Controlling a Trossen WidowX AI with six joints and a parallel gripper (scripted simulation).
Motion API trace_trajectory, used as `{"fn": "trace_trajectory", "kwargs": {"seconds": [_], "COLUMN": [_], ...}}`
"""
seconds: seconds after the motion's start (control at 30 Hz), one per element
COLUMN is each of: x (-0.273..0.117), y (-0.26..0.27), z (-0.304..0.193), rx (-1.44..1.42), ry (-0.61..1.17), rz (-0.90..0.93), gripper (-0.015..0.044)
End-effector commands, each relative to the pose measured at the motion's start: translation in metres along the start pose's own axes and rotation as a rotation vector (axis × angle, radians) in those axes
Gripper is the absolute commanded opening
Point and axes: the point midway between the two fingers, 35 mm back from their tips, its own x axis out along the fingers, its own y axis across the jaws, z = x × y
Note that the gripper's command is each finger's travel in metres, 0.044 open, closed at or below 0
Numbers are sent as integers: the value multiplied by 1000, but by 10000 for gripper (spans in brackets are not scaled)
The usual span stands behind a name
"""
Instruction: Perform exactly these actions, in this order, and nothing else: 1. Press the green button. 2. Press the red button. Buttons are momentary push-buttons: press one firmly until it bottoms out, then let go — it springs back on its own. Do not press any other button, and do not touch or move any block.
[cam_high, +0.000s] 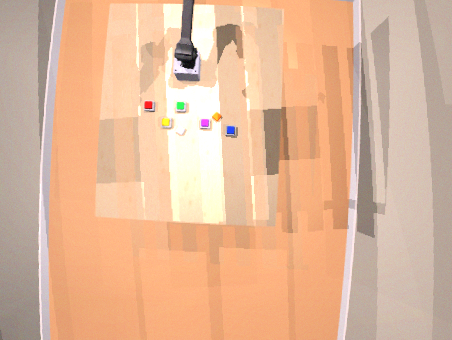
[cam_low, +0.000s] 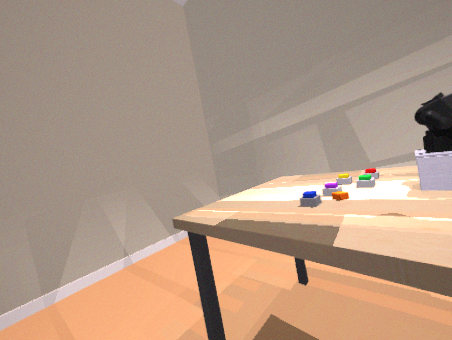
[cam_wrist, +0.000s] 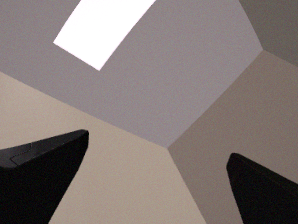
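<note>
Count on the wooden table (cam_high: 125, 190): 5 buttons, 1 each of red, green, yellow, purple and blue, every one on a small grey base; 1 orange block (cam_high: 216, 116); 1 small pale piece (cam_high: 181, 132) lying just below the yellow and purple pair, too small to identify. Green button (cam_high: 180, 106) sits in the upper row, red button (cam_high: 148, 105) to its left in the top view, the 2 apart from each other. Yellow button (cam_high: 166, 122) and purple button (cam_high: 204, 122) form a lower row; blue button (cam_high: 230, 130) lies farthest right, with the orange block between it and the purple one, close to both. Claw (cam_wrist: 156, 183): the 2 dark fingers stand wide apart at the edges of the wrist view, nothing between them, touching nothing; that view shows only wall and a bright rectangular panel. Arm (cam_high: 186, 47) stretches away from its grey base (cam_high: 187, 70), above the green button in the top view and well apart from all buttons. Buttons look square from above, no long axis to tell; caps face up.
</note>
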Motion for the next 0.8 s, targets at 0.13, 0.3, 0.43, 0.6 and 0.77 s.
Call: {"fn": "trace_trajectory", "kwargs": {"seconds": [0.13, 0.3, 0.43, 0.6, 0.77], "x": [24, 9, -21, -80, -163], "y": [-143, -238, -309, -388, -448], "z": [-64, -105, -136, -169, -196], "rx": [-209, -340, -435, -532, -589], "ry": [204, 391, 574, 851, 1191], "rz": [-369, -598, -772, -975, -1151], "gripper": [400, 400, 400, 400, 400]}}
